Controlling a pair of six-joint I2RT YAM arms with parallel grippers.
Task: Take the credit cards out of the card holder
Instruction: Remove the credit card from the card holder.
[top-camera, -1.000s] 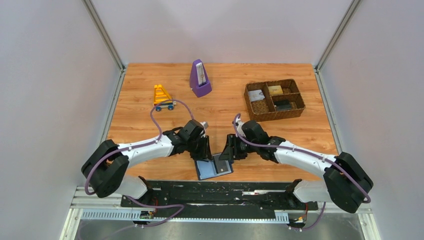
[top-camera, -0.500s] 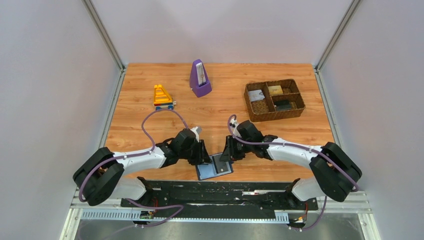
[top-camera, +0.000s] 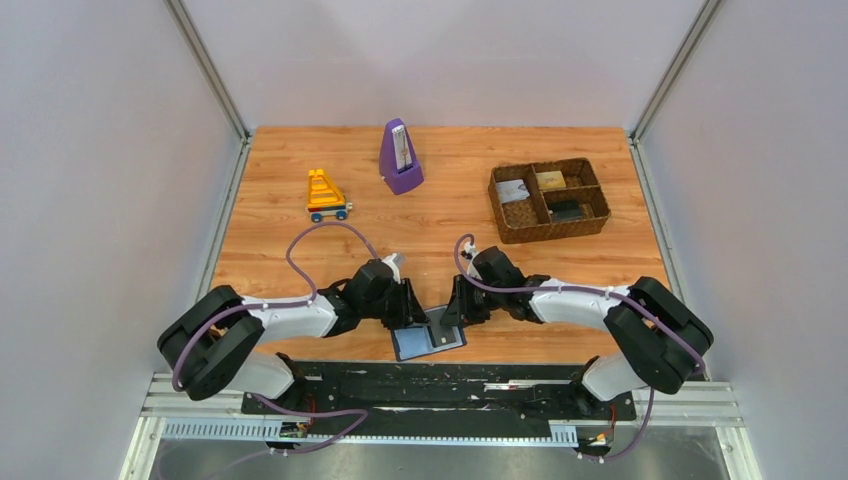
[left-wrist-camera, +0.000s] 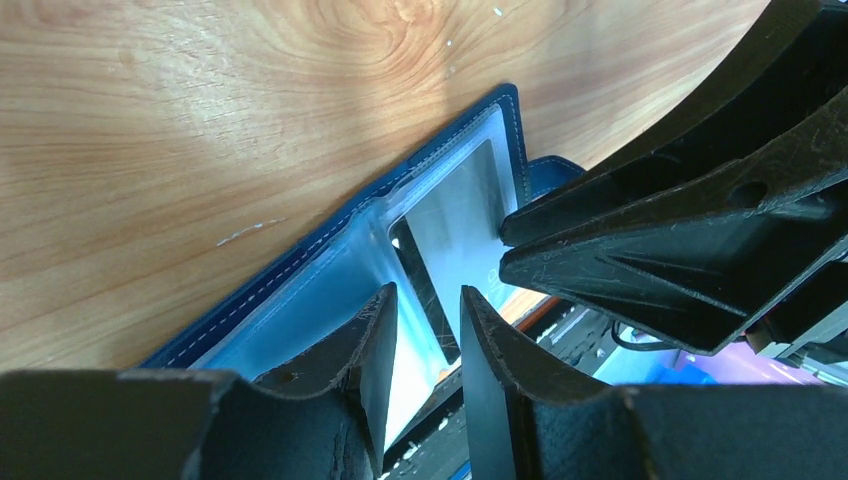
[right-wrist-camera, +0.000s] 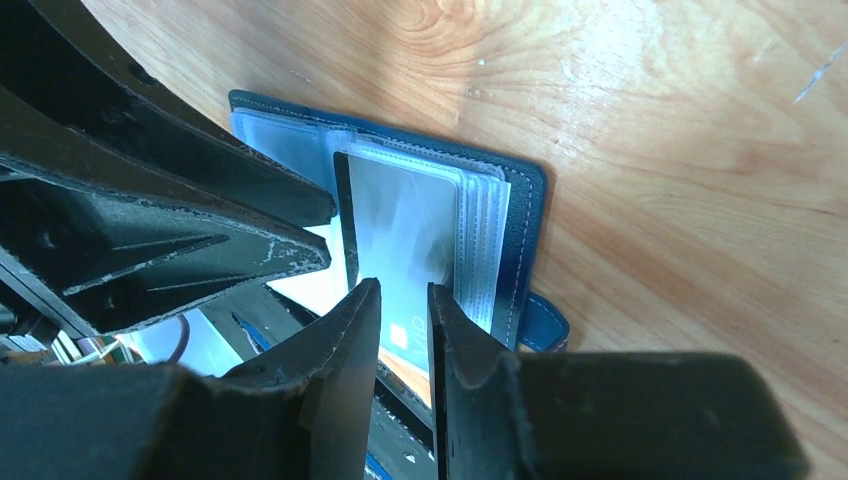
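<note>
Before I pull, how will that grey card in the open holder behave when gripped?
Probably stiff: the grey card shows straight edges, no sag. Likely slippery, since its face looks glossy. The card holder may drag along; it looks thin and light.

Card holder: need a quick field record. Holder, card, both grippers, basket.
holder: card holder open, lying flat, sleeve pages up
card: grey credit card on the sleeve stack; whether it is pocketed is unclear
left: left gripper tips at the holder, jaws narrowly apart; grip cannot be told
right: right gripper tips over the card, jaws narrowly apart; grip cannot be told
basket: woven basket far right, apart from both arms
</note>
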